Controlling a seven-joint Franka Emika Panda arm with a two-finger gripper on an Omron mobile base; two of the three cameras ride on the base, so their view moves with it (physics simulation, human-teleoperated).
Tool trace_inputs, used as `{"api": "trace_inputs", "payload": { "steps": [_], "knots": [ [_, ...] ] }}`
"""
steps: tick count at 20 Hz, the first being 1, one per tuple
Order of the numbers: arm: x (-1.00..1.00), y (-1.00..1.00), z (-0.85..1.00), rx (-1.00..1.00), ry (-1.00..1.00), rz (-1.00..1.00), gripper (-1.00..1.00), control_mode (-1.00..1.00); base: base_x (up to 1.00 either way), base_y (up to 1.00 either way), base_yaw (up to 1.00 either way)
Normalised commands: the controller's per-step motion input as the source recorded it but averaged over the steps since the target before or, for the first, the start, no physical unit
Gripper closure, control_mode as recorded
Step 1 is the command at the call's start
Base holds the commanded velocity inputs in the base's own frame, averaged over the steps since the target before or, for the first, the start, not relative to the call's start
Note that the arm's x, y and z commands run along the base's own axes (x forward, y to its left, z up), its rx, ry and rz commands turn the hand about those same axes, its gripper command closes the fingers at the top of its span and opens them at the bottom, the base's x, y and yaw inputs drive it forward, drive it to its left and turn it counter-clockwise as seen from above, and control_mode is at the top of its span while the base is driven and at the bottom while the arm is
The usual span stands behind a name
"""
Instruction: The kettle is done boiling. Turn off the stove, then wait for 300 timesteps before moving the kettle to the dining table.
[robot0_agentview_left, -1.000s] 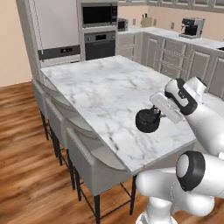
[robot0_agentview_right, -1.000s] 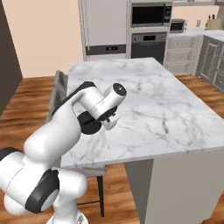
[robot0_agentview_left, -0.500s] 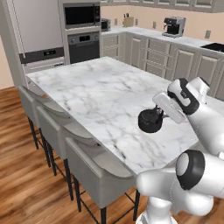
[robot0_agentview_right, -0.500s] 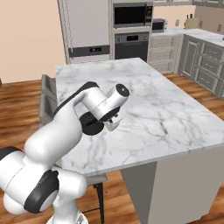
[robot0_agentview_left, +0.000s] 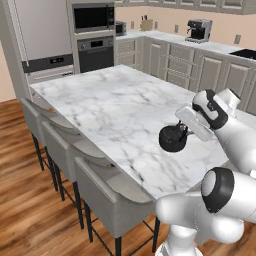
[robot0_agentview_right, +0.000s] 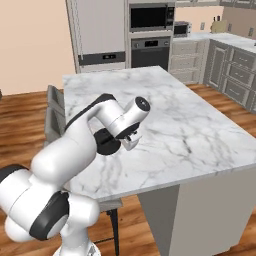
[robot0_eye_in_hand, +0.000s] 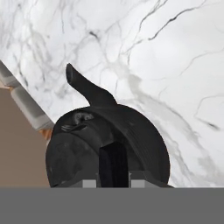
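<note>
The near-black kettle (robot0_agentview_left: 172, 139) sits low over the marble top of the dining table (robot0_agentview_left: 110, 102), near its front right part; I cannot tell whether it touches the marble. My gripper (robot0_agentview_left: 183, 133) is shut on its arched handle. From the other side, the kettle (robot0_agentview_right: 106, 142) is half hidden behind my gripper (robot0_agentview_right: 124, 142) above the dining table (robot0_agentview_right: 170, 115). In the hand view the kettle (robot0_eye_in_hand: 109, 140) points its spout up the picture, with my gripper (robot0_eye_in_hand: 113, 180) closed on the handle and the dining table (robot0_eye_in_hand: 175, 61) beneath. A black corner of the stove (robot0_agentview_left: 246, 53) lies on the far counter.
Three grey chairs (robot0_agentview_left: 102, 192) line the table's left long side over the wooden floor (robot0_agentview_left: 30, 210). Behind stand a fridge (robot0_agentview_left: 40, 35), a wall oven with microwave (robot0_agentview_left: 92, 37), grey cabinets (robot0_agentview_left: 182, 65) and a coffee machine (robot0_agentview_left: 198, 30). A chair (robot0_agentview_right: 54, 112) shows by my arm.
The whole picture has shifted, so the base has turned to the right. The kettle stays in my shut gripper, in the same place relative to the arm.
</note>
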Motion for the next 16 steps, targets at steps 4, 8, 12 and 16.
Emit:
{"api": "trace_inputs", "payload": {
  "steps": [4, 8, 12, 16],
  "knots": [
    [0.25, 0.03, -0.18, 0.02, 0.01, 0.00, 1.00, -1.00, 0.00, 0.00, 0.00],
    [0.33, 0.12, -0.24, 0.04, 0.02, 0.00, 1.00, -1.00, 0.00, 0.00, 0.00],
    [0.33, 0.17, -0.26, 0.04, 0.04, 0.00, 1.00, -1.00, 0.00, 0.00, 0.00],
    [0.30, 0.20, -0.29, 0.04, 0.03, 0.00, 1.00, -1.00, 0.00, 0.00, 0.00]
  ]
}}
